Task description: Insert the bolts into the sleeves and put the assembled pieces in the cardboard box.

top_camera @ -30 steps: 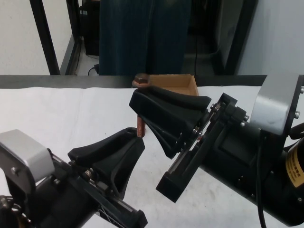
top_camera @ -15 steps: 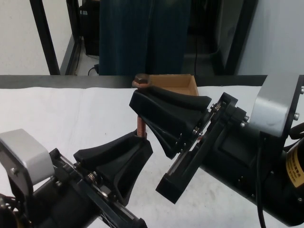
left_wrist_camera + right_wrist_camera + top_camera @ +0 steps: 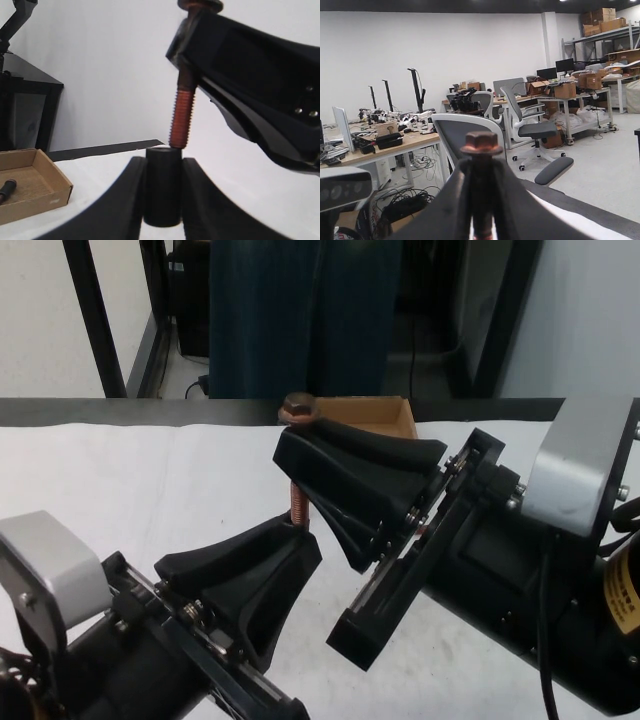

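The bolt (image 3: 181, 120) is held upright in the air above the bench, hexagonal head uppermost. It is copper-coloured metal, with a smooth upper shank and fine thread on its lower part. Its shank is pinched just under the head by the matt black fingers of the right gripper (image 3: 295, 455). In the left wrist view its threaded tip is seen at the top rim of the sleeve (image 3: 162, 190); whether it has entered the bore cannot be told. The sleeve, a plain black cylinder with a dull surface, is kept upright and is clamped on both sides by the curved fingers of the left gripper (image 3: 285, 545).

In the right wrist view the bolt head is shown from the side, between that gripper's fingers. The cardboard box (image 3: 385, 415), brown and open-topped, is placed by the high view at the bench's far edge, beyond both grippers. In the left wrist view a dark piece (image 3: 6, 189) is shown lying inside it. The bench (image 3: 120, 480) is covered by a white sheet. A yellow label (image 3: 625, 600) with dark print is carried on the right arm.
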